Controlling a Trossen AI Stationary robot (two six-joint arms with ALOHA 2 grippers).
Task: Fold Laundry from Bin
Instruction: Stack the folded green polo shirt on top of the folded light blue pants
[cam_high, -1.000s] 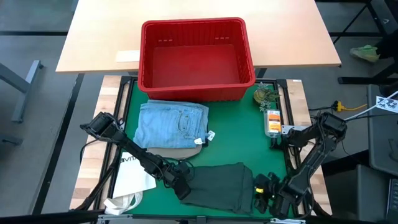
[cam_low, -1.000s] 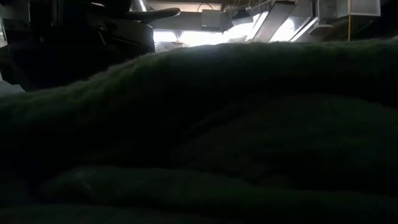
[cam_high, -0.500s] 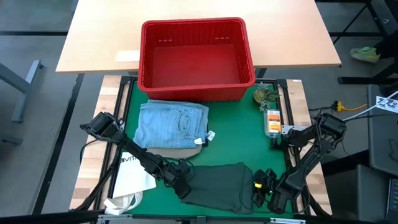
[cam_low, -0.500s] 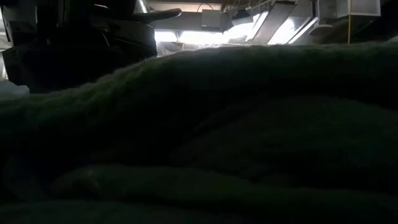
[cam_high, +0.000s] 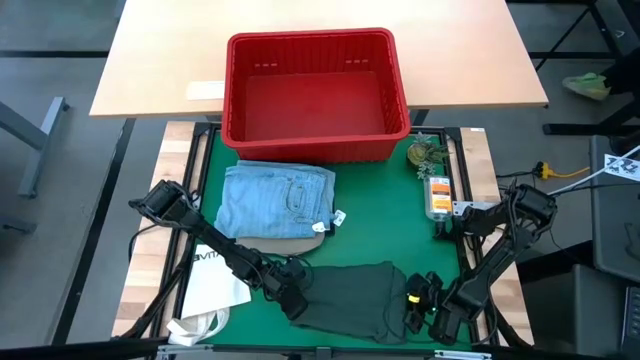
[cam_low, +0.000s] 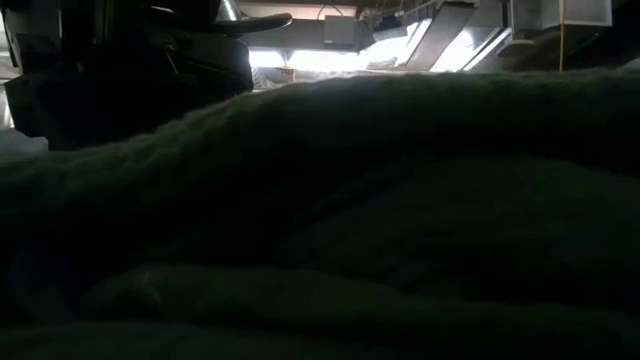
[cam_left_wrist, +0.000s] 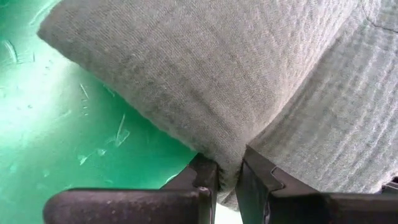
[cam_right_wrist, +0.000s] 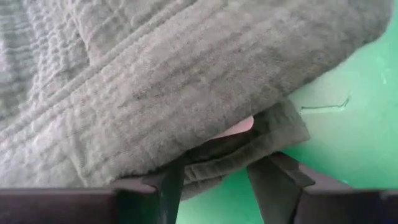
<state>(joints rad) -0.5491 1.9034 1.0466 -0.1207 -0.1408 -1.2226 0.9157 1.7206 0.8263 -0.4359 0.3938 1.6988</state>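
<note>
Dark green garment (cam_low: 400, 220) fills the low view.

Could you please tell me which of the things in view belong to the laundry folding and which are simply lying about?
Part of the job:
- dark green garment, pinched at one edge by the left claw, with the right claw open around its opposite edge
- folded light blue jeans
- red bin

Lying about:
- white tote bag
- orange-labelled item on the mat's right edge
</note>
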